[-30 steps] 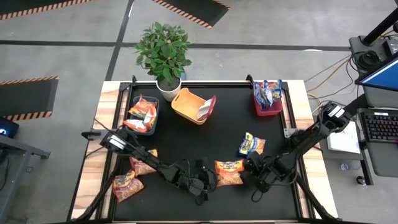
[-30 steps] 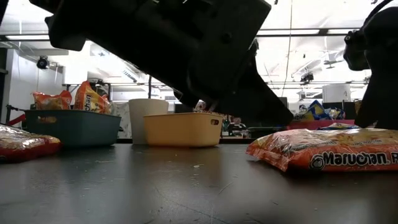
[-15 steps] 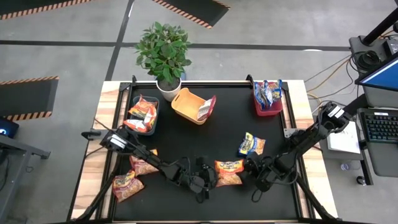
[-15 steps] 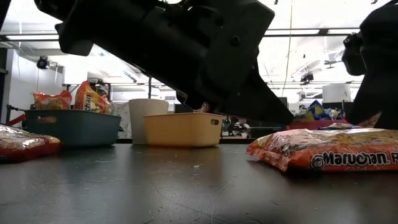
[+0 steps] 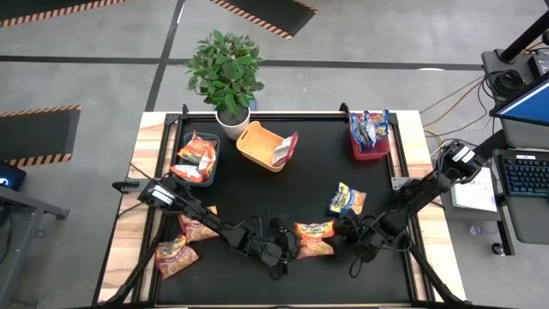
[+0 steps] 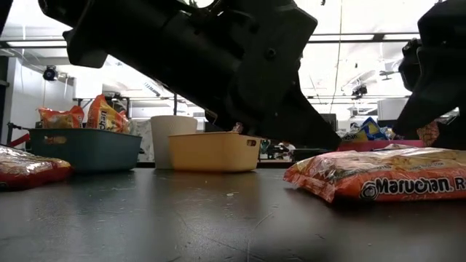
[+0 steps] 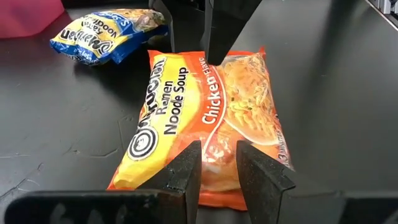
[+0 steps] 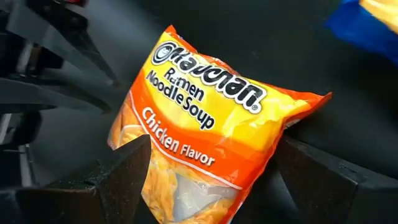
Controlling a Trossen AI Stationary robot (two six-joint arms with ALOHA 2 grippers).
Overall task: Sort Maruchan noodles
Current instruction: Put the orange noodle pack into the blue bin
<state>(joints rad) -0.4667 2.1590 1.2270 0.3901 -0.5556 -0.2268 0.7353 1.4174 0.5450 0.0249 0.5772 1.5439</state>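
Two grippers meet over one orange packet (image 5: 316,239) — a Maruchan chicken-flavor ramen lying flat on the black table (image 5: 292,184), near its front edge. The left gripper (image 5: 287,247) sits at one short end of this packet; in the left wrist view its fingers (image 7: 186,177) stand close together with a narrow gap between them, the packet's near edge (image 7: 211,118) just behind their tips, and whether they pinch the plastic cannot be told. The right gripper (image 5: 347,230) is at the opposite end, spread wide: in the right wrist view its fingers (image 8: 121,171) flank the packet (image 8: 205,137) on both sides, apart from it, nothing grasped. In the low view the packet (image 6: 378,178) rests on the table surface beneath the dark arms. A blue-and-yellow packet (image 5: 346,198) lies just beyond the right gripper, farther from the front edge. Behind the left gripper, along its arm, lie two pinkish-red packets (image 5: 196,225) and (image 5: 174,256). At the far side stand three bins — a teal bin (image 5: 196,157) holding orange packets, an orange bin (image 5: 262,147) holding one pinkish-red packet, a red bin (image 5: 369,137) holding blue-and-yellow ones — and a potted plant (image 5: 225,75).
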